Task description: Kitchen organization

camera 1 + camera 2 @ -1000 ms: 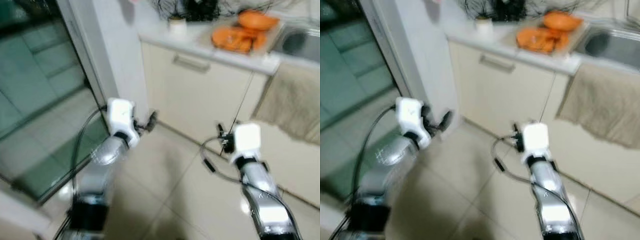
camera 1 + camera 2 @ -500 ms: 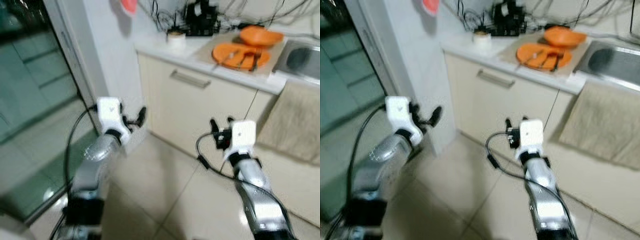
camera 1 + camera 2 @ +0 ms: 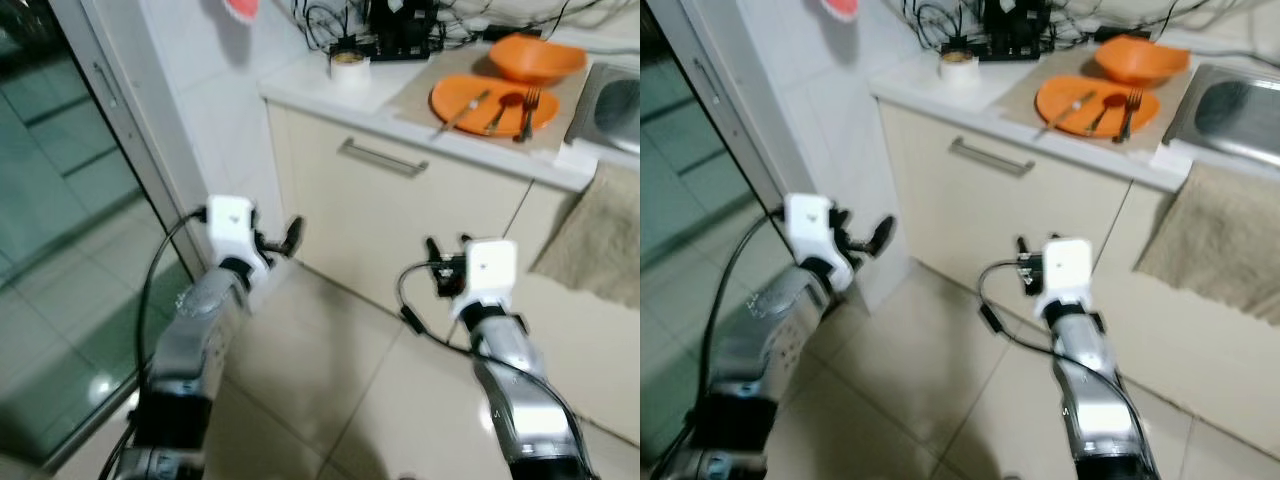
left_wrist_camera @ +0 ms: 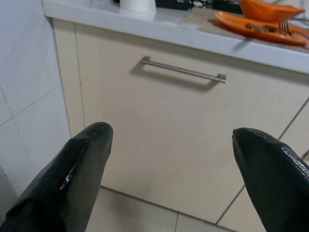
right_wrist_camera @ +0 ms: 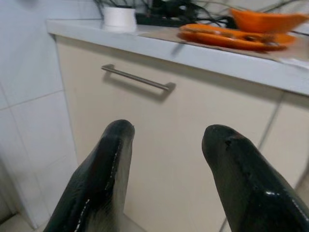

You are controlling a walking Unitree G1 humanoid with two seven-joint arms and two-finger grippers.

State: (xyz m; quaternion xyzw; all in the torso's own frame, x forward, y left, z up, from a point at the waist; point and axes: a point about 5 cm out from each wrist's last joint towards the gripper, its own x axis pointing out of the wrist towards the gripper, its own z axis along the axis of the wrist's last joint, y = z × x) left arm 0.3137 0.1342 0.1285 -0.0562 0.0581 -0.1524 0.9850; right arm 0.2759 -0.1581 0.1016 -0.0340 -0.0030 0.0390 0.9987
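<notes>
An orange plate (image 3: pixel 493 103) with a fork, a spoon and another utensil lies on a tan mat on the white counter (image 3: pixel 330 92). Behind it stands an orange bowl (image 3: pixel 537 58). A small white cup (image 3: pixel 347 68) is at the counter's left end. Both arms are held out at about the height of the counter top, in front of the cream cabinet. My left gripper (image 3: pixel 278 240) is open and holds nothing; its wrist view faces the drawer handle (image 4: pixel 183 70). My right gripper (image 3: pixel 440 268) is open and holds nothing, also facing the handle (image 5: pixel 137 78).
Black cables and a power strip (image 3: pixel 400 25) crowd the back of the counter. A steel sink (image 3: pixel 615 95) sits at the right, with a beige towel (image 3: pixel 600 235) hanging below it. A glass door (image 3: pixel 70 200) stands on the left beside a white tiled wall (image 3: pixel 200 110). Pale floor tiles (image 3: pixel 330 380) lie underfoot.
The camera has shifted and the picture has sharpened, so the counter looks nearer and fuller. Both arms keep the same forward pose with their fingers apart.
</notes>
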